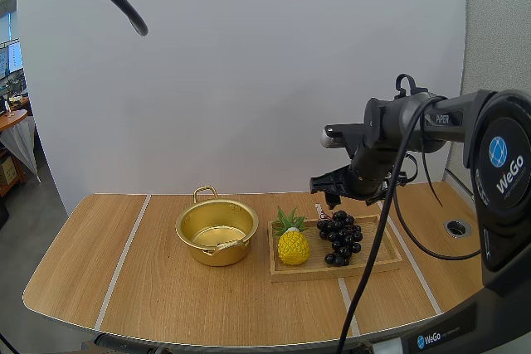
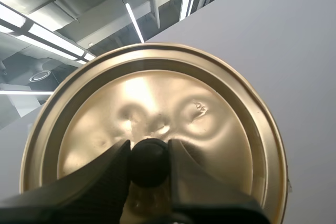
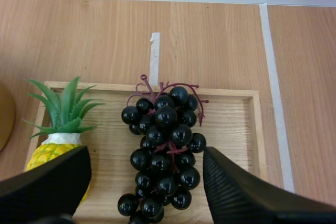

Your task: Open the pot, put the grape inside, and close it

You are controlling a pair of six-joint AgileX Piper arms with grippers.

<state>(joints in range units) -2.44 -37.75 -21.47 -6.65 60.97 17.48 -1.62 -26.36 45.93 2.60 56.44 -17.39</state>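
On the wooden table point(image 1: 158, 288), the gold metal pot point(image 1: 217, 234) is left uncovered since its round gold lid point(image 2: 173, 103) is pinched by the black knob point(image 2: 149, 166) in the left gripper point(image 2: 149, 153), while the dark grape bunch point(image 3: 165, 150) on the wooden tray point(image 3: 236, 124) is hovered over by the spread-wide right gripper point(image 3: 144, 174), probably lined up for a grab.

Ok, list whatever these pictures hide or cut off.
- Left wrist view: near rim of the lid, behind the left gripper shut on its knob.
- Right wrist view: most of the pineapple, behind a finger of the right gripper; lower tip of the grapes, cut off by the edge.
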